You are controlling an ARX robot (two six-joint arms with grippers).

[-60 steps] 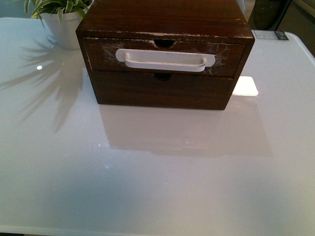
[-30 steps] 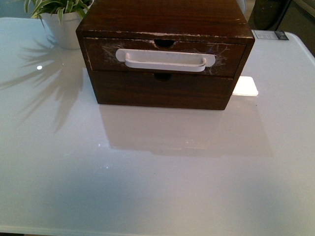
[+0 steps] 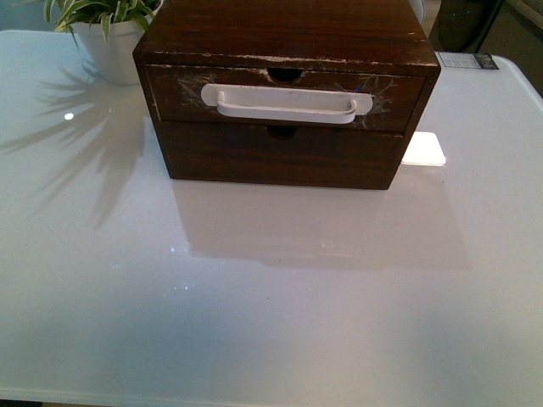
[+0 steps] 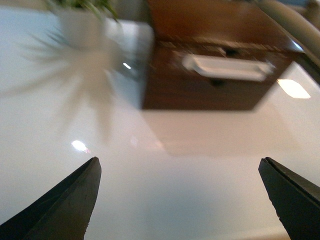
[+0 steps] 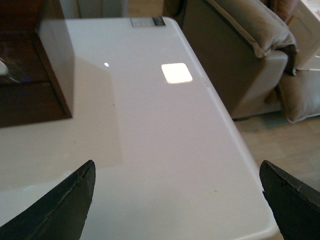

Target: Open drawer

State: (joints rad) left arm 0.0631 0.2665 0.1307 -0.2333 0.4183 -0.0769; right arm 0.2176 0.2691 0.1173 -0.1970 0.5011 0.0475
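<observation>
A dark brown wooden chest (image 3: pixel 288 34) stands at the back middle of the white table (image 3: pixel 271 297). Its upper drawer (image 3: pixel 174 93) is shut; it has a long white bar handle (image 3: pixel 286 103), whitish scratches and a semicircular notch in its top edge. A plain handleless drawer front (image 3: pixel 280 154) lies below it. Neither gripper shows in the front view. My left gripper (image 4: pixel 178 167) is open and empty above the table, well short of the drawer (image 4: pixel 172 67), whose handle (image 4: pixel 227 67) is blurred. My right gripper (image 5: pixel 177 170) is open and empty, to the right of the chest (image 5: pixel 30 70).
A potted plant in a white pot (image 3: pixel 109 42) stands left of the chest. The table's right edge (image 5: pixel 235 130) drops off beside a beige sofa (image 5: pixel 240 45). A small label (image 3: pixel 462 60) lies at the far right corner of the table.
The front view has shifted very slightly. The chest and drawer stay shut and in place. No gripper enters the front view.
</observation>
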